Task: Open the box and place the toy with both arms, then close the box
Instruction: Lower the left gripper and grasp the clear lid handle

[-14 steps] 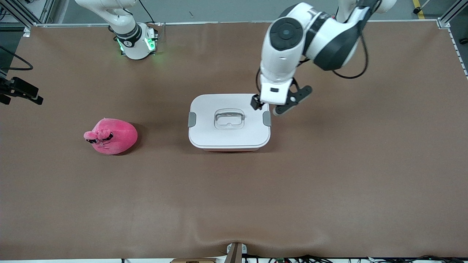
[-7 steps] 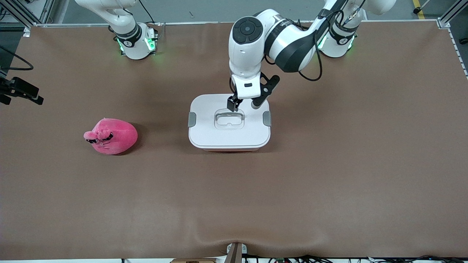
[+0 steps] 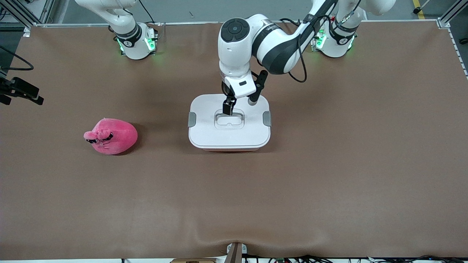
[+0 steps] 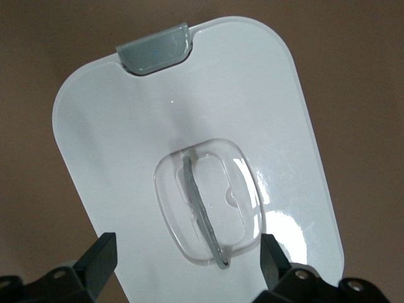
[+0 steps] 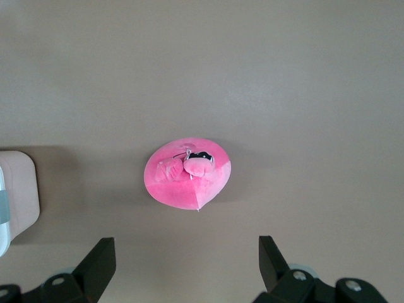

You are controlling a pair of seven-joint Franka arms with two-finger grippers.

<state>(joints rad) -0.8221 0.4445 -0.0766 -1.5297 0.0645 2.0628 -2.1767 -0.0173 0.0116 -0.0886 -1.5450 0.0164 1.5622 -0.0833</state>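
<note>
Your left pincer (image 3: 229, 108) hangs spread apart over the box (image 3: 229, 122) handle (image 4: 205, 211); your right pincer (image 5: 183, 259), also apart, hovers above the toy (image 5: 188, 172).

A white lid (image 3: 208, 131) with grey clips (image 3: 192, 119) is seen on the pale pink box (image 3: 230, 149); the toy (image 3: 117, 138) is hot pink, the table (image 3: 329, 175) brown.

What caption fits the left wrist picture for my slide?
Open left gripper hovers over the clear handle of the box, lid on.
</note>
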